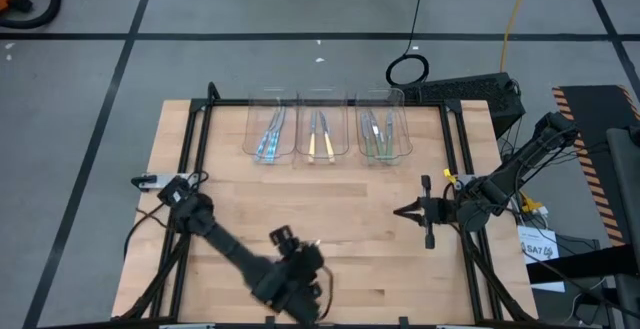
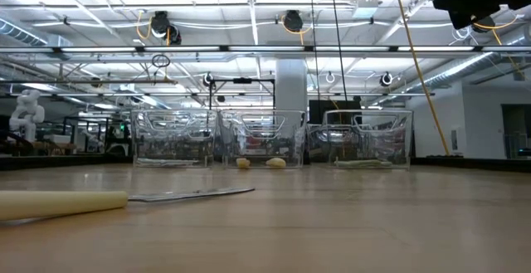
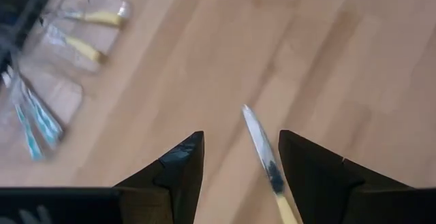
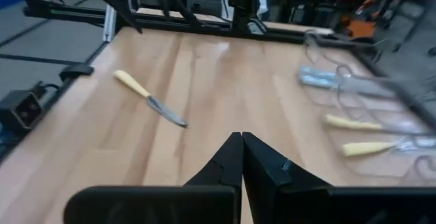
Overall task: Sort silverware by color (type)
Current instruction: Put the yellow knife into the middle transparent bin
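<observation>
Left pincer hovers released over the yellow-handled knife, which lies on the table. Right pincer waits clenched, holding nothing. Step in hand: pickup. Next: descend, clamp the handle, carry to the middle bin.

Grey floor with black lines, white ceiling beams

Left gripper low at table's near edge, fingers apart, right gripper fingers closed
</observation>
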{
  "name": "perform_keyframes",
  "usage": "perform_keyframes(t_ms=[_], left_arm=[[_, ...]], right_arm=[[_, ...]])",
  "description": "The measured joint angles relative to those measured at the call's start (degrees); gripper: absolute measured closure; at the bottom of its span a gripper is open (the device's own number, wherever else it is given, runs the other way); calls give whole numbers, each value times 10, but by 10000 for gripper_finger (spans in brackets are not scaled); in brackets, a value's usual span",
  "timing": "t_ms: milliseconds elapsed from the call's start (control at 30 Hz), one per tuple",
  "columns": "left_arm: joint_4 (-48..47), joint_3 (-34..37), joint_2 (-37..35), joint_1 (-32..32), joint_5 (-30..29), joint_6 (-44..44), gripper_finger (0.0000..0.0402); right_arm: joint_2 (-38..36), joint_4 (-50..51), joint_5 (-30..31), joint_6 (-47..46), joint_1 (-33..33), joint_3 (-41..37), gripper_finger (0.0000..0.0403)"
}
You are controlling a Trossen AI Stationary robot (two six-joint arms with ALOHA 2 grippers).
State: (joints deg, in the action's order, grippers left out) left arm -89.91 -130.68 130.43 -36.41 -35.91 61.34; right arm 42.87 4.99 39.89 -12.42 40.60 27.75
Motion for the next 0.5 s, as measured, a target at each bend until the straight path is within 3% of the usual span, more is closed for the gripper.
perform_keyframes(t_ms=[300,500], left_arm=[[6,97,0,-78,37,164,204],[70,123,0,-108,59,225,204]], right_arm=[[21,0,-12,-77,0,0,401],[78,-9,-12,-110,0,0,401]])
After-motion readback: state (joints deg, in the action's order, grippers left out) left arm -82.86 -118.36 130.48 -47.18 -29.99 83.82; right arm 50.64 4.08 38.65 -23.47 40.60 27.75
